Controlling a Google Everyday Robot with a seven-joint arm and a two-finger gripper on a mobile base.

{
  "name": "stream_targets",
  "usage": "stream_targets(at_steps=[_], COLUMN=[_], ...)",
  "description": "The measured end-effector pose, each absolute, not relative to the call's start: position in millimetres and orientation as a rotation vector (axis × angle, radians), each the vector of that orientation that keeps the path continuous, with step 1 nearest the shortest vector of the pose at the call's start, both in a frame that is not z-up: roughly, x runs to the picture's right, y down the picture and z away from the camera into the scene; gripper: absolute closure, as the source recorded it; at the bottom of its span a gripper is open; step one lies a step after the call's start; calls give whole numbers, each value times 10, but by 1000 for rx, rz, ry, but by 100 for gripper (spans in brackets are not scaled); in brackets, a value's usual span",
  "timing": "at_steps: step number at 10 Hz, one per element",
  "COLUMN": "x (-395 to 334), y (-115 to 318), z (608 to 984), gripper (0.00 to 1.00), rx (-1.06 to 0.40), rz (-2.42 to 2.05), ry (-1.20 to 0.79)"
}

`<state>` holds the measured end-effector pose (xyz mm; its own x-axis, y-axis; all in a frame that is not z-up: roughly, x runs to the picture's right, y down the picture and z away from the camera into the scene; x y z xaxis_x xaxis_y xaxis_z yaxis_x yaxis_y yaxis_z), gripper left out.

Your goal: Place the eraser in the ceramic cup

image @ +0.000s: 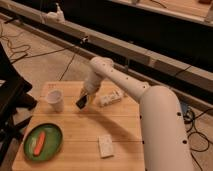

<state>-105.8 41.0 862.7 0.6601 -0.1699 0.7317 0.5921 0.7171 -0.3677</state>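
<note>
The eraser (81,102), a small flat black block, hangs tilted in my gripper (85,98), a little above the wooden table (80,127). My gripper is shut on it, with the white arm reaching in from the right. The ceramic cup (55,100) is a small plain white cup standing upright on the table's far left. It is just to the left of the eraser, with a small gap between them.
A green plate (52,147) with an orange stick-shaped item (39,142) lies at the front left. A pale speckled block (105,146) lies at the front middle. A whitish patterned tube (111,97) lies right of the gripper. Cables run over the floor behind.
</note>
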Motion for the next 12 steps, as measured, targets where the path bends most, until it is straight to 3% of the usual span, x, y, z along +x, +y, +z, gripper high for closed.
stream_targets(at_steps=[7,12], x=[-1370,-2088], y=[-796,-642], z=[8020,7723], gripper=[100,100], rx=[-391,-386], rz=[-424,-491], ry=[-790,-957])
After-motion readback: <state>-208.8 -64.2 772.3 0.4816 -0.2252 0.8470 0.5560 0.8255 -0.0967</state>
